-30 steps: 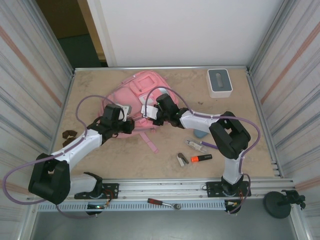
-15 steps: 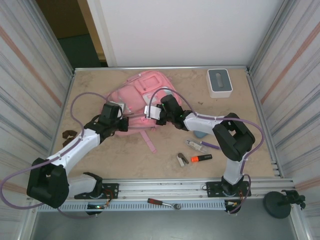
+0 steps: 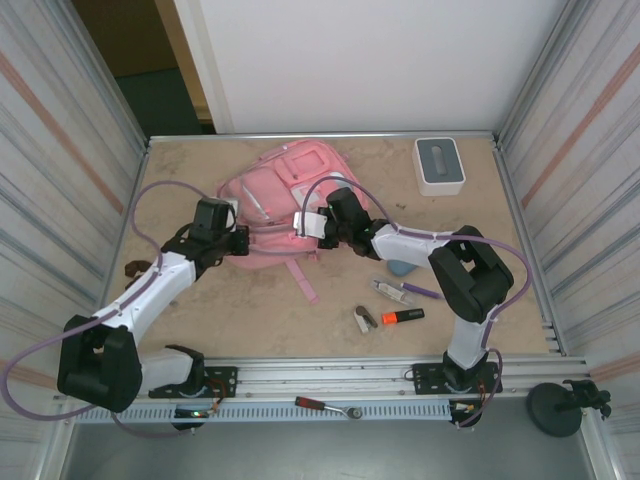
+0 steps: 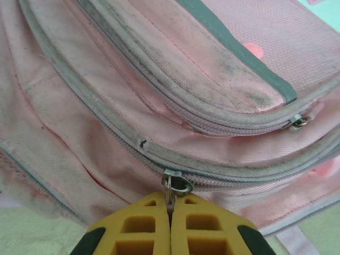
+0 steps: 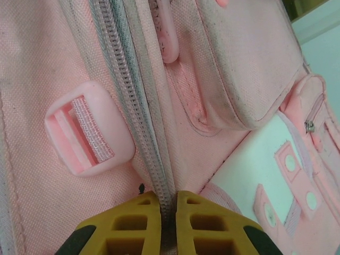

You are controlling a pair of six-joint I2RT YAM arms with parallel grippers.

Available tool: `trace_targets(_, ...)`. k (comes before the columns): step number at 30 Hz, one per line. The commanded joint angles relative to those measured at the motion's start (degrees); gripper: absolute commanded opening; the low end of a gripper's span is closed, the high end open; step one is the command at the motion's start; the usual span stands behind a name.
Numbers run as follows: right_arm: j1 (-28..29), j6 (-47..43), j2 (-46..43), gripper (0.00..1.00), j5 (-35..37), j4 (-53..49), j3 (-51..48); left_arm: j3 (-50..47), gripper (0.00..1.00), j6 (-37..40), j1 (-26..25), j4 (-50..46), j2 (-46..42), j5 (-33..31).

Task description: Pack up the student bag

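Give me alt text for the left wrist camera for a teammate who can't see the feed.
The left end effector is shut on a metal zipper pull of the pink student bag, seen close up. A second zipper pull sits on the track above, toward the right.

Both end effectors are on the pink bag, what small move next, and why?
Probably slide the left end effector along the zip track: it's shut on the zipper pull, while the right end effector pinches a seam of the student bag, bracing it.
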Motion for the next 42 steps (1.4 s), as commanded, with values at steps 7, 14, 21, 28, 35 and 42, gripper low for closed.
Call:
trace_targets(7,-1.89,17.47,-10.37,0.42,-6.23,-12.04,-0.97,0.97,0.00,-1.43,-2.84,4.02,-4.23,9.73)
trace_targets(14,3.14,22.58,-10.11,0.50,-8.98,-5.95,-1.66,0.83,0.00,-1.78,-3.74,4.01,-5.02,10.73)
trace_targets(21,6.79,19.64,-3.03,0.51,-5.58,-2.39,3.67,0.69,0.00,-1.69,-4.30,4.02,-5.31,10.80)
trace_targets(28,8.45,15.46,1.47,0.49,-0.23,-0.48,6.80,0.09,0.00,-1.78,-4.43,4.68,-5.07,10.72)
trace_targets(35,9.14,13.11,2.25,0.39,6.62,6.22,4.83,-0.35,0.00,-1.87,-4.38,5.07,-4.81,10.27)
trace_targets(42,10.06,10.06,2.26,0.14,11.44,12.41,2.15,-0.43,0.00,-1.87,-4.16,4.98,-4.87,9.47)
